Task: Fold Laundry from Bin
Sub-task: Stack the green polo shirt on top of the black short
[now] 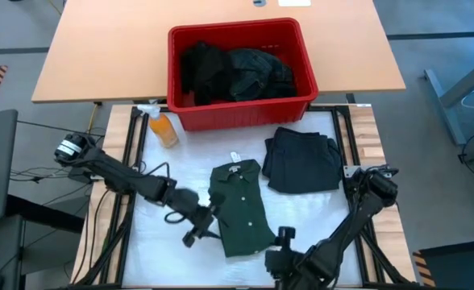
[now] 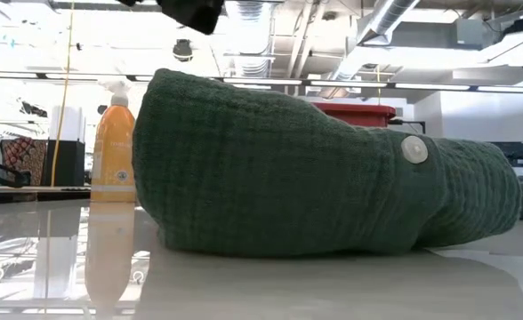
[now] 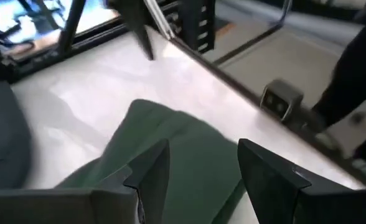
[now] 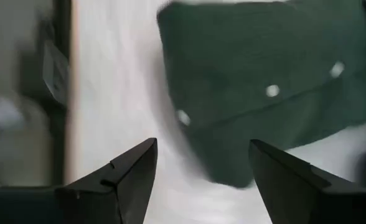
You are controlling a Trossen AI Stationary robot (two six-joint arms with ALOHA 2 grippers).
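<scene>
The dark green button shirt (image 1: 241,211) lies folded on the white table top, collar and white label toward the far edge; it fills the low view (image 2: 315,169). My left gripper (image 1: 207,219) is open at the shirt's left edge, and its fingers stand over the green cloth (image 3: 189,143). My right gripper (image 1: 284,238) is open and empty just off the shirt's near right corner (image 4: 233,93). A near-black garment (image 1: 303,161) lies folded to the shirt's right. The red bin (image 1: 237,31) holds more dark clothes (image 1: 237,72). My left gripper (image 3: 203,146) has its open fingers on either side of a strip of the shirt's left part, coming from the table's left and slanting down. I cannot tell whether the fingers touch the cloth.
An orange spray bottle (image 1: 163,129) stands at the table's far left, by the bin's near left corner; it also shows in the low view (image 2: 112,142). Black frame rails (image 1: 128,161) run along the table's left and right sides. A small grey box (image 3: 281,101) sits on the rail at the table's near edge.
</scene>
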